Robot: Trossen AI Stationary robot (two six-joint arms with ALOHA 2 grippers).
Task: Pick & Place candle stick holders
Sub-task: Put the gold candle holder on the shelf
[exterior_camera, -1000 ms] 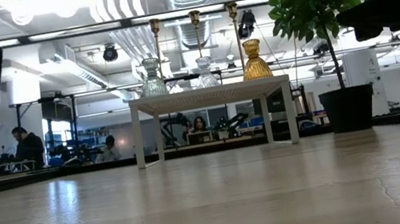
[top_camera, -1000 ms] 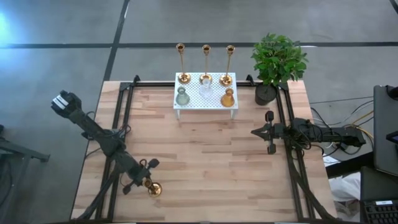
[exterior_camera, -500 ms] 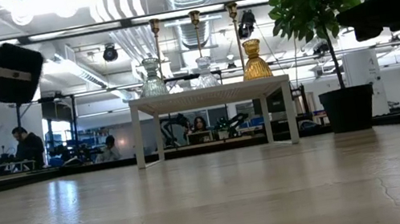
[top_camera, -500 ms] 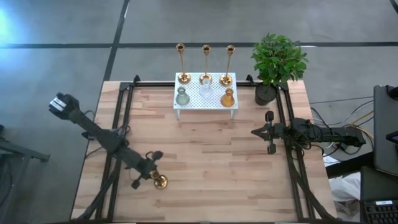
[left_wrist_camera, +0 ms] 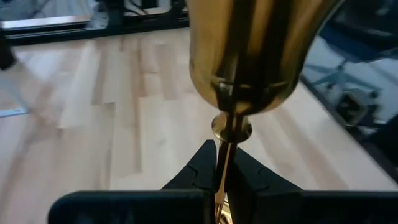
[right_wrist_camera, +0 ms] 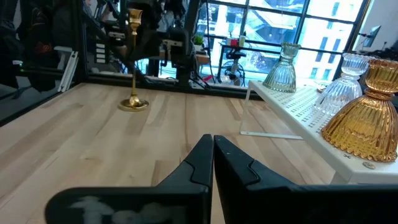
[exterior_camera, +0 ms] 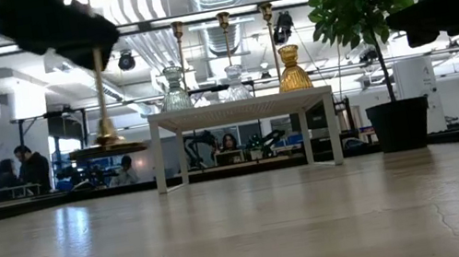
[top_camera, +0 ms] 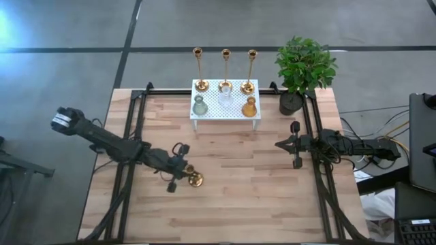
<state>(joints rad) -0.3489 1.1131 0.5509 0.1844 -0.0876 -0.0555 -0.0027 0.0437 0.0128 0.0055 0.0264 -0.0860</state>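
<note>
One gold candle stick holder [exterior_camera: 100, 94] hangs upright above the table's left middle, its round base [top_camera: 195, 180] lowest. My left gripper [top_camera: 181, 169] is shut on its stem, and the top cup is in view above the fingers. Three more candle stick holders [top_camera: 225, 68] stand in a row on their bases at the far edge of a white perforated stand [top_camera: 225, 114]. At the table's right side my right gripper [top_camera: 279, 144] is shut on nothing and points toward the table's middle. My left gripper pinches the thin stem [left_wrist_camera: 223, 138] between its two fingers, high up on the holder. The fingers come from the table's left, slanting a little down, and lie across the stem. The holder hangs upright from them, its base [exterior_camera: 107, 150] clear of the table.
On the white stand sit a greenish glass vase [top_camera: 199, 105], a clear one [top_camera: 225, 99] and an amber one [top_camera: 249, 107]. A potted plant [top_camera: 304, 67] stands at the far right corner. Black rails [top_camera: 129, 136] run along both sides. People sit in the room beyond the table.
My left gripper, still shut, has swung from the near left corner toward the table's middle and far side while rising. The candle stick holder, whose base stood on the table, is now lifted clear and has travelled with it, still upright.
</note>
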